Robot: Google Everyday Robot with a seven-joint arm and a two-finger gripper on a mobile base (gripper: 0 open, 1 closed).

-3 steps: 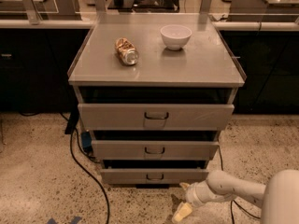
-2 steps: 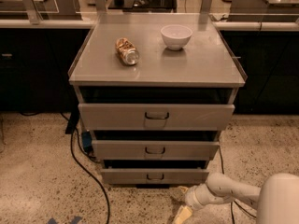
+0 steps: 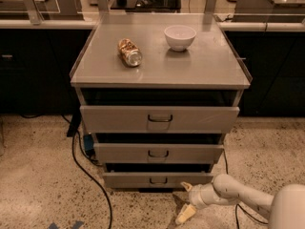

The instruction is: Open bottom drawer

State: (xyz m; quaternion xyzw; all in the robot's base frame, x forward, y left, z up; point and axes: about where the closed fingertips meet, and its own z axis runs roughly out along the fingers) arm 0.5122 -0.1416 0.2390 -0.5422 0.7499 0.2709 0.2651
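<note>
Three stacked drawers in the single camera view, bottom drawer [image 3: 157, 179] lowest by the floor, gripper [image 3: 185, 201] just beside its front's right part, fingers [image 3: 184, 214] spread apart, holding nothing, white bowl [image 3: 179, 36] on the cabinet top [image 3: 200, 68].

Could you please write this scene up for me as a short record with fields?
cabinet: grey cabinet with three drawers
bottom drawer: the bottom drawer is the lowest front, with a small dark handle that is not grasped
gripper: the gripper is low near the floor, in front of the bottom drawer, below and right of the handle, open, holding nothing
on top: white bowl, upright; can on its side, left of the bowl
</note>
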